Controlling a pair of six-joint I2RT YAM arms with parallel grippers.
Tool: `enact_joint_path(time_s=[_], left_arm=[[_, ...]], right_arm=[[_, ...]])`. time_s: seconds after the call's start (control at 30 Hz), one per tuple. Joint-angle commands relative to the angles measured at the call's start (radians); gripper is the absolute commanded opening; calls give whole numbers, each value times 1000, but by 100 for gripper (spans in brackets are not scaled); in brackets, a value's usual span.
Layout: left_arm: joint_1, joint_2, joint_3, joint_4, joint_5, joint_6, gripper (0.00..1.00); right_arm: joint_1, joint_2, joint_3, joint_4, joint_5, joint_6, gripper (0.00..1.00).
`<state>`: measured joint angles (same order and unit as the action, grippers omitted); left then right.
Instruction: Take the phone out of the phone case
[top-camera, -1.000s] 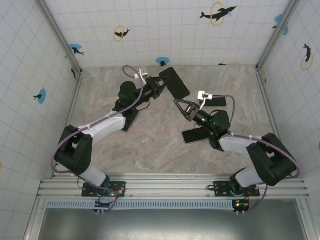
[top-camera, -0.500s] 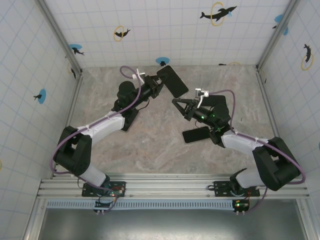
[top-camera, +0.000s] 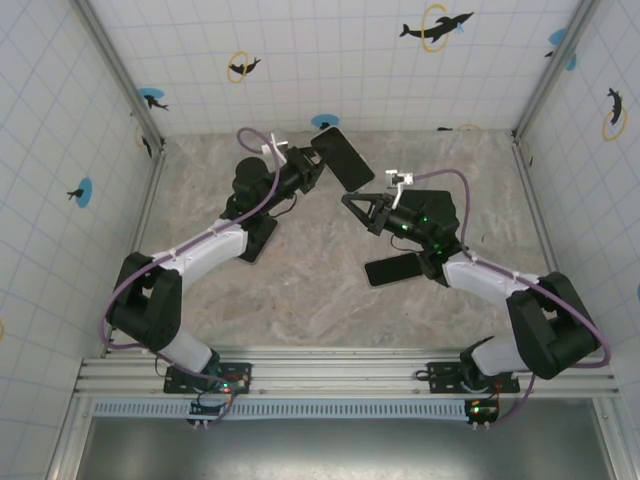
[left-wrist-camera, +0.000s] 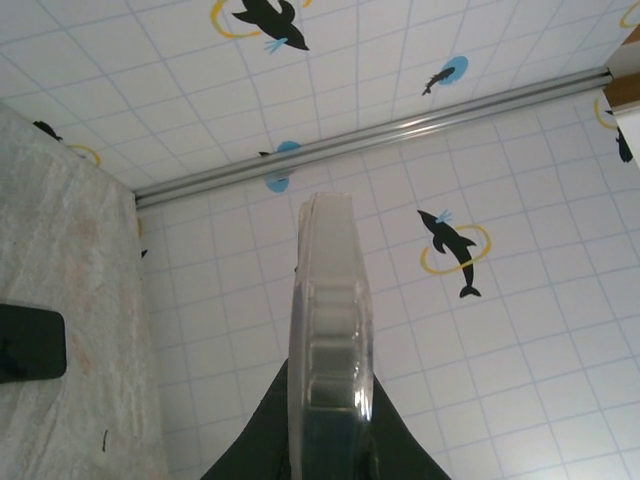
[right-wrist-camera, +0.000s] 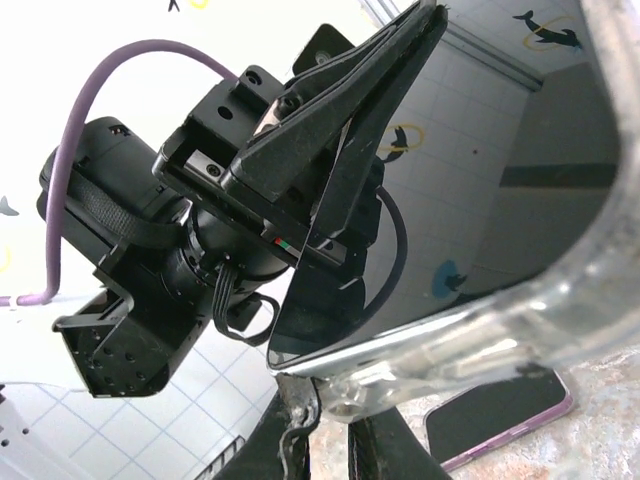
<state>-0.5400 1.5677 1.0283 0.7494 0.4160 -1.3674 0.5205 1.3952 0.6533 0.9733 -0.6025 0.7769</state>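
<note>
Over the back of the marbled grey table (top-camera: 300, 300), the two arms have stayed close to each other in the last second. The white-and-black left arm (top-camera: 200, 255) has carried its load a little up and toward the back wall. The right arm (top-camera: 490, 285) has turned its wrist a little, but the right gripper (top-camera: 350, 200), which stood at the phone's near corner a second ago, is still there. I judge this to be the start of the peel: one arm anchors, the other is set to pull the case's lip off.

The black glossy phone (top-camera: 345, 158) is held in the air, tilted, and not yet out of its clear soft plastic case (right-wrist-camera: 480, 335). A second dark phone with a purple rim (top-camera: 392, 268) lies flat on the table beneath the right arm, well apart from the work. The left gripper (top-camera: 318, 162) is clamped tight across phone and case together. The right gripper's fingers (right-wrist-camera: 288, 440) have drawn in a shade and stand narrow, with the clear lip running down between them. It looks pinched, though the contact sits at the frame's bottom edge and is not sharp.

From above, the phone reads as a plain dark slab and the case cannot be made out. The left wrist camera gives the case edge-on, its clear rim wrapping a dark band, so the phone looks seated along that side. The right wrist camera gives the screen face, a black triangular left finger (right-wrist-camera: 320, 140) lying across it, and the curled corner of the lip.
</note>
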Motion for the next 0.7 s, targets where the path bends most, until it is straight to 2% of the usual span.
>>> enact_joint_path(time_s=[0.0,0.07,0.17,0.23,0.33,0.5,0.67], left_arm=[[-19,-26,50,2,130,13,0],[-11,-25,51,-9,137,20,0],[4,-25,52,-28,150,46,0],[13,-26,57,-45,156,63,0],[24,-14,80,-71,192,115,0],[28,-10,113,-144,235,236,0],[30,-21,116,-189,244,331,1]], right_arm=[[-45,-2,35,-120,42,-55,13],[-65,-15,31,-115,4,-46,18],[-92,-45,19,-118,-62,-52,32],[-113,-59,17,-122,-149,-61,46],[-142,-84,16,-154,-238,-99,55],[-197,-113,42,-276,-283,-184,59],[-228,-102,61,-297,-314,-193,59]])
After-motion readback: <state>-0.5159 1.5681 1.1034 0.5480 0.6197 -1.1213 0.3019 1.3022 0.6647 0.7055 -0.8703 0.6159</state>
